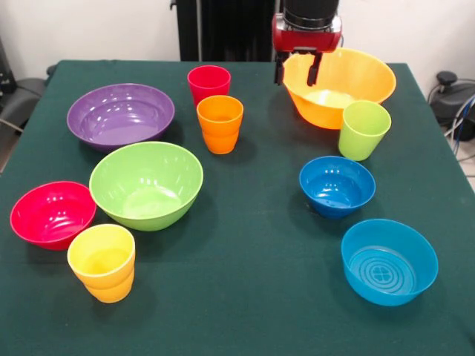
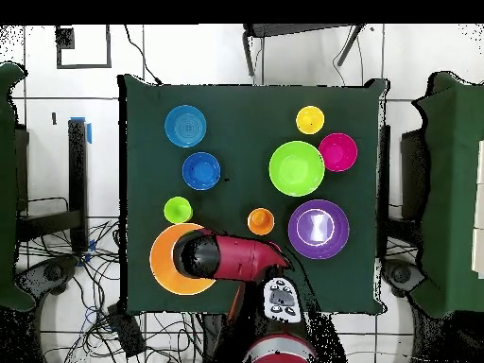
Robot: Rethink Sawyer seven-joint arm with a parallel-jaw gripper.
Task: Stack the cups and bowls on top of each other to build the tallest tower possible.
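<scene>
My gripper [image 1: 297,70] hangs at the big orange bowl [image 1: 345,85], open, with one finger [image 1: 314,68] inside the near-left rim and the other outside. Nothing is stacked. The red cup [image 1: 208,81] and the orange cup [image 1: 220,122] stand mid-table, the light green cup [image 1: 364,129] stands in front of the orange bowl, and the yellow cup [image 1: 102,261] is at the front left. The purple bowl [image 1: 120,115], lime green bowl [image 1: 147,184] and red bowl [image 1: 52,213] sit on the left. The dark blue bowl [image 1: 337,185] and light blue bowl [image 1: 389,259] sit on the right.
In the overhead view my arm [image 2: 236,257] covers part of the orange bowl [image 2: 163,269] and hides the red cup. A green cloth covers the table [image 1: 252,297]. Cables lie on the floor beside it [image 2: 57,274].
</scene>
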